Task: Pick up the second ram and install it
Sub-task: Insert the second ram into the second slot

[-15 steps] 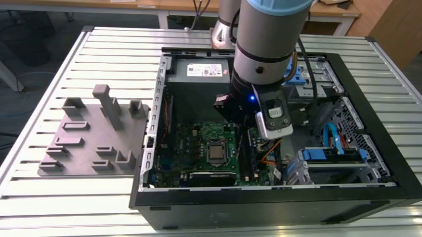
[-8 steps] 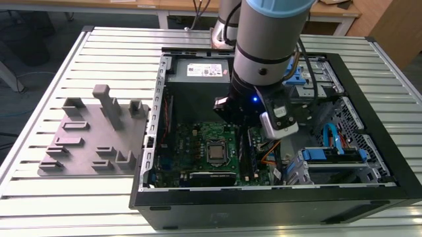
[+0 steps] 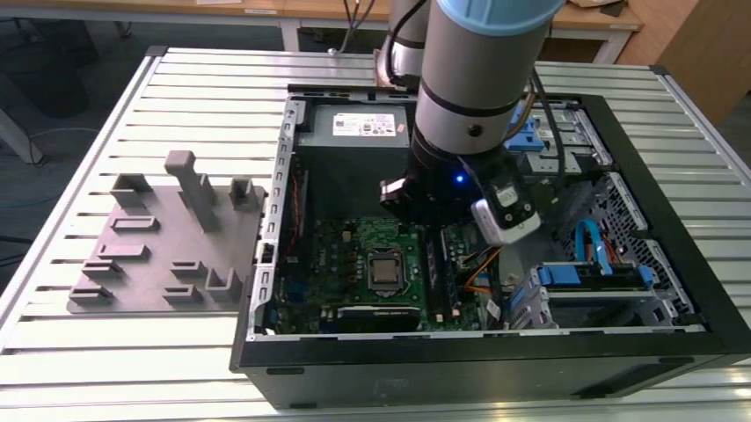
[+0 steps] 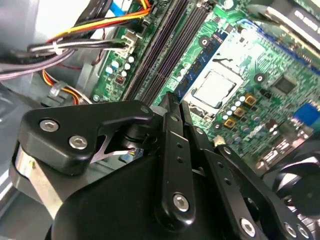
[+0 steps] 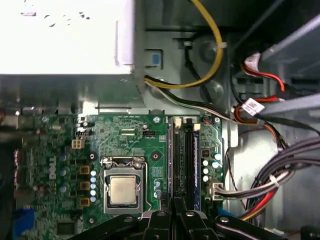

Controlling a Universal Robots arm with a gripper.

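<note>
One grey block [image 3: 164, 237] with upright posts sits on the table [image 3: 70, 352] toward the exterior view's left edge. It is just beside the open computer case [image 3: 470, 374], presumably so parts stay within the arm's [image 3: 470, 79] reach. Inside the case the green board [image 5: 125, 132] lies flat, with the processor socket [image 5: 122, 190] near its middle. Toward the exterior view's right, the memory slots [image 3: 442, 277] run along the board's edge by the cables [image 5: 270, 185]. The second ram [image 5: 176, 160] appears to stand on edge in one slot. The gripper [image 4: 174, 102] is clenched with its tips at that stick's top edge, probably to bear straight down. Whether it pinches the stick I cannot tell.
</note>
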